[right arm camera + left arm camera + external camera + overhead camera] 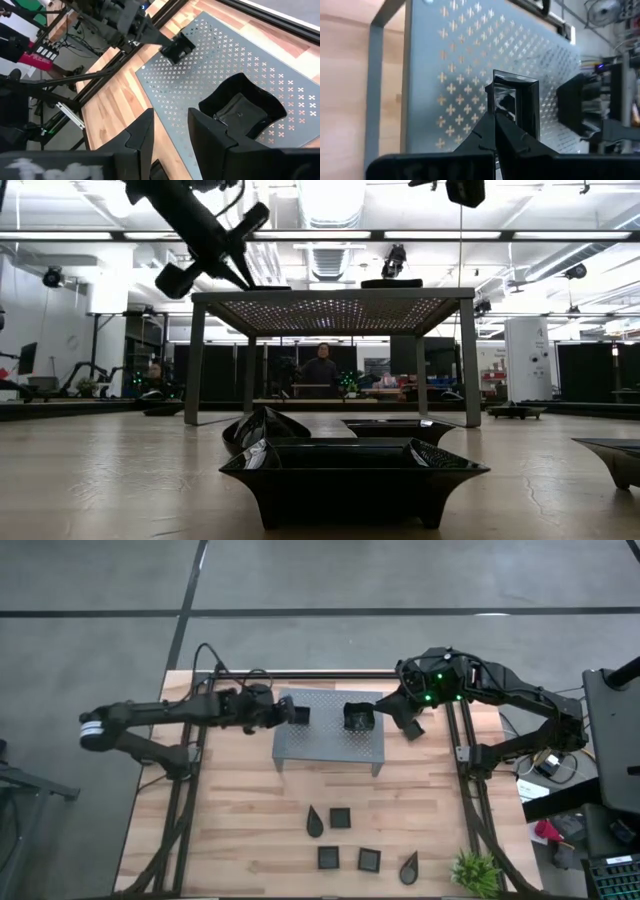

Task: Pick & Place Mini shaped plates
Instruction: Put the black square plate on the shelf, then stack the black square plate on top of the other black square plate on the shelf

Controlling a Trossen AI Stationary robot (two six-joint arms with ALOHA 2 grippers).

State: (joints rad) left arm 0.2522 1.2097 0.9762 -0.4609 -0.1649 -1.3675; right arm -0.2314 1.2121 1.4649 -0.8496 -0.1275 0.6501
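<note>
Left gripper [288, 712] pinches 1 square plate [299, 714] over the rack's [330, 745] left end, rack directly below; right gripper [167, 131], fingers spread, sits beside the plate [358, 718] already on top.

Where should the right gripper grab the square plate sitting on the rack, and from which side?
Probably the raised rim. The square plate sits flat and upright on the grey rack, with walls flaring outward to a thin edge. Come down from above with one finger inside the well and one outside, pinching the wall nearest the right gripper, which is open beside the rack.
</note>
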